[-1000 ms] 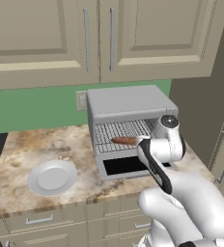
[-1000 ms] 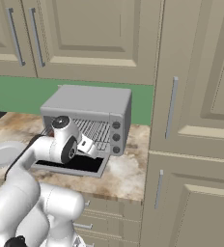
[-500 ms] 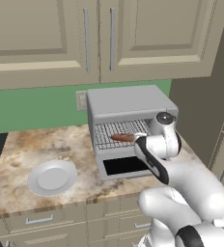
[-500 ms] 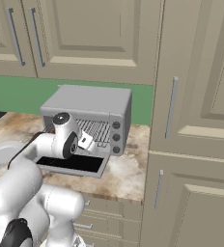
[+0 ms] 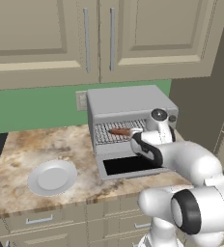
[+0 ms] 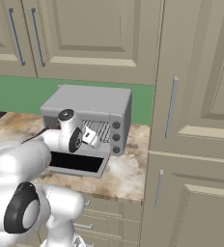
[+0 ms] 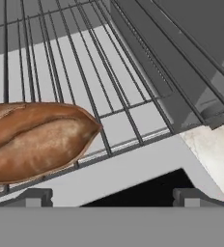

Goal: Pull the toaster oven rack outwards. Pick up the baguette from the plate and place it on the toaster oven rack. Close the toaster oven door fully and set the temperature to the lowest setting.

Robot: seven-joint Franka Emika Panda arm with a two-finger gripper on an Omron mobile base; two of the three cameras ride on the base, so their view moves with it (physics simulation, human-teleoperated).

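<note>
The baguette (image 7: 34, 140) is a short brown loaf with a paler split along its top and a tapered, pointed end; it lies flat on the rack (image 7: 99, 72), near the rack's front edge, its length running along that edge. From the left base view the baguette (image 5: 119, 131) shows as a small reddish-brown bar on the rack (image 5: 109, 133), left of the arm's wrist. The rack is a grid of thin dark bars over a pale grey floor, sitting inside the oven (image 5: 128, 103), a boxy light-grey unit on the mottled tan counter (image 5: 22, 149). Its door (image 5: 128, 165) hangs open and lies flat in front of the opening, the black glass facing up. The gripper (image 7: 111, 197) hovers just above the rack's front edge and the open door, beside the loaf's end, its two dark fingertips (image 7: 34, 197) spread wide apart with nothing between them. In the right base view the hand (image 6: 88, 137) sits before the oven mouth, left of the dark knobs (image 6: 116, 137). The white plate (image 5: 52, 177) rests bare on the counter, well to the left of the oven. Beige cabinets (image 5: 99, 34) hang above, a green wall (image 5: 32, 106) runs behind, and a tall cupboard (image 6: 196, 120) stands right of the oven.
</note>
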